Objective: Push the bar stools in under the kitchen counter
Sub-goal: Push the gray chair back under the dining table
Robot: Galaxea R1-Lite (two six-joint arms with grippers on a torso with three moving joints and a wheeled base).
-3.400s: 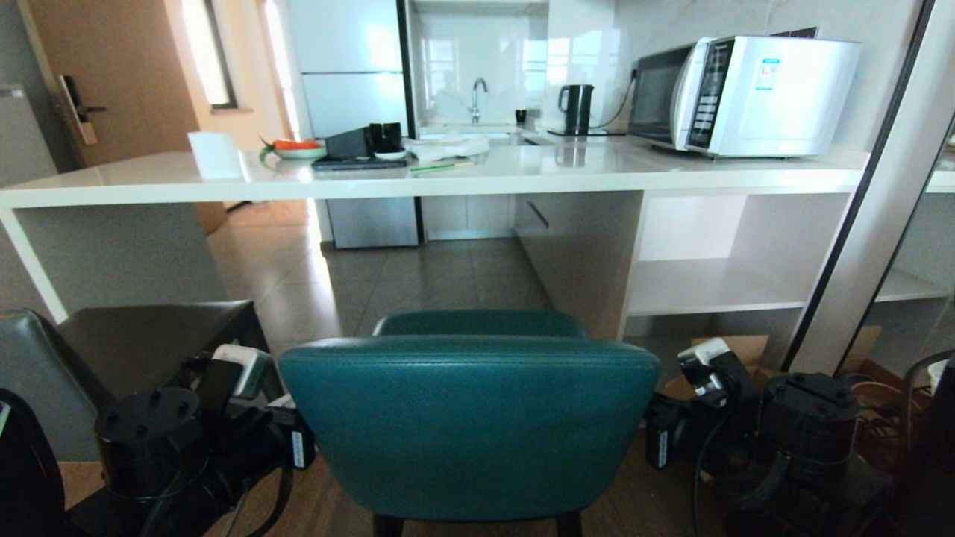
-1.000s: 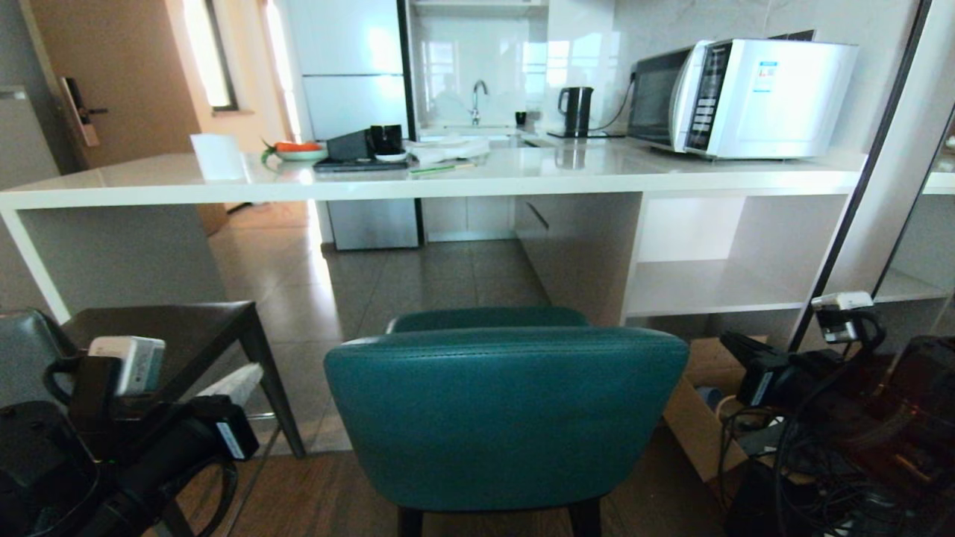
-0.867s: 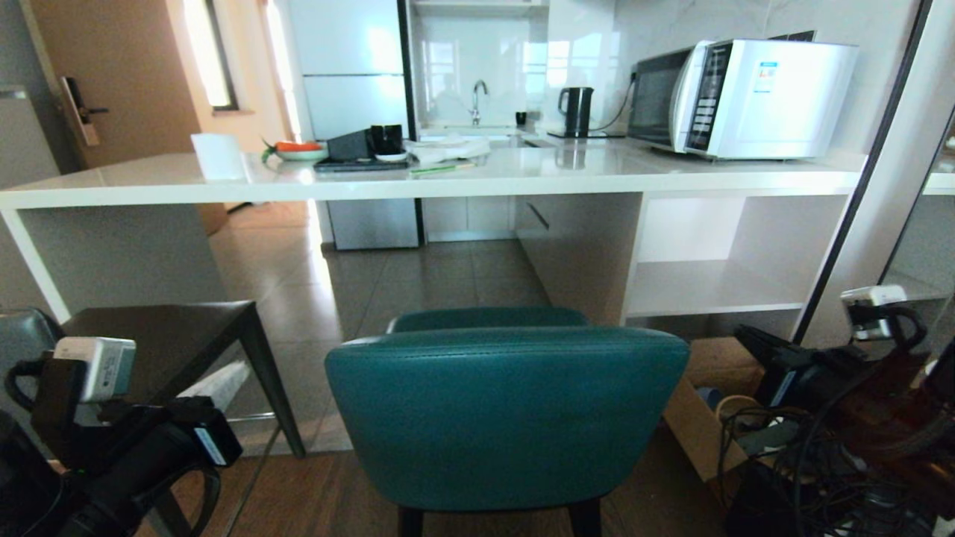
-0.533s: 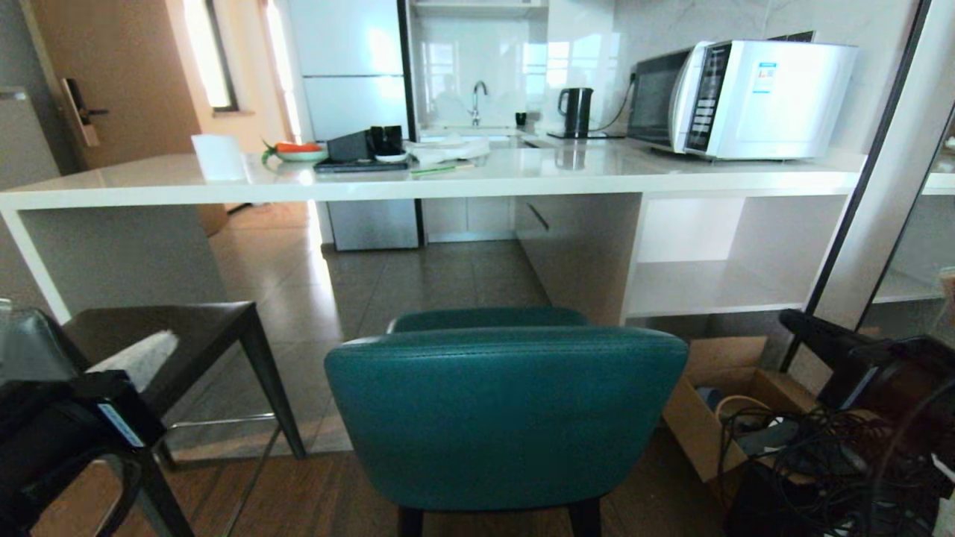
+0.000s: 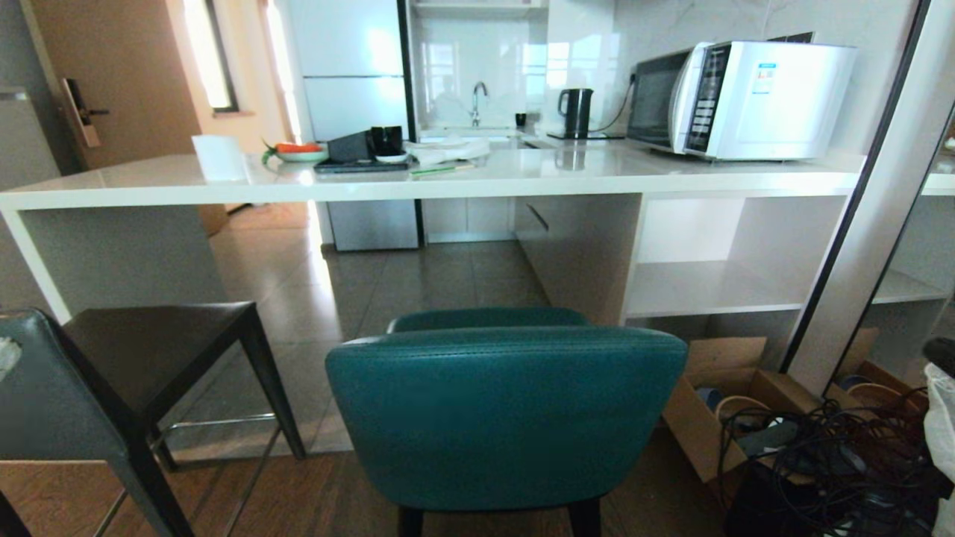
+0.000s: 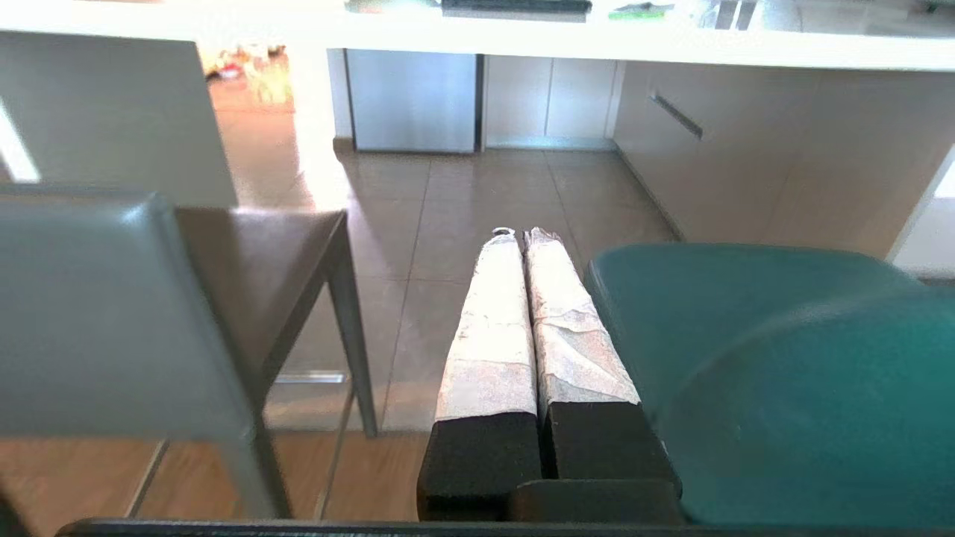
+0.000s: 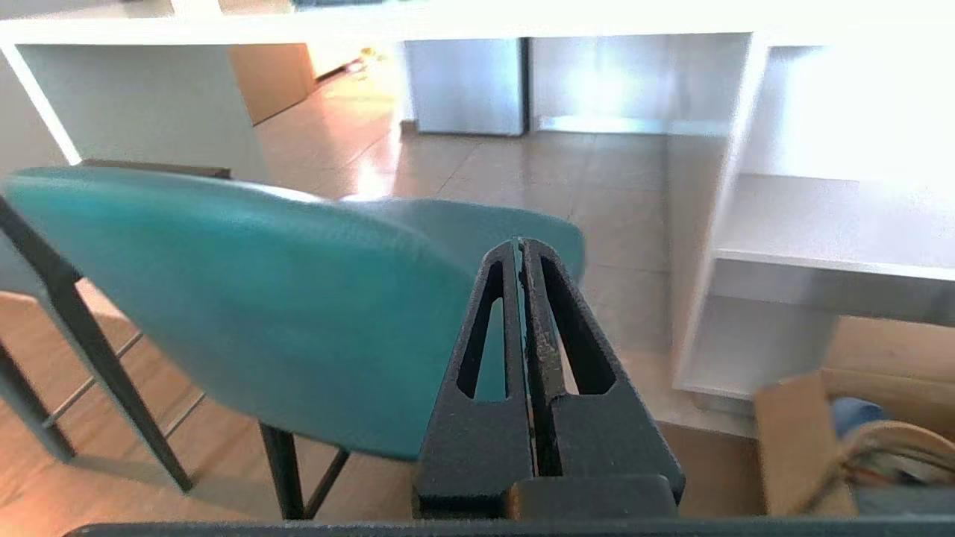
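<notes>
Nearest us, we count two claws, both pressed together and empty: left claw [image 6: 520, 237], right claw [image 7: 519, 245]. Two stools stand short of the desk [image 5: 477, 183]: teal stool [image 5: 506, 418] ahead, dark-grey stool [image 5: 89, 388] left.

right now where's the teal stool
Centre of the head view: the teal stool stands short of the white counter, with the dark-grey stool on its left and a cardboard box on its right.

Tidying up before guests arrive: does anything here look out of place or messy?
Both stools stand out from the counter: the teal stool and the dark-grey stool. A tangle of black cables spills beside an open cardboard box on the floor.
</notes>
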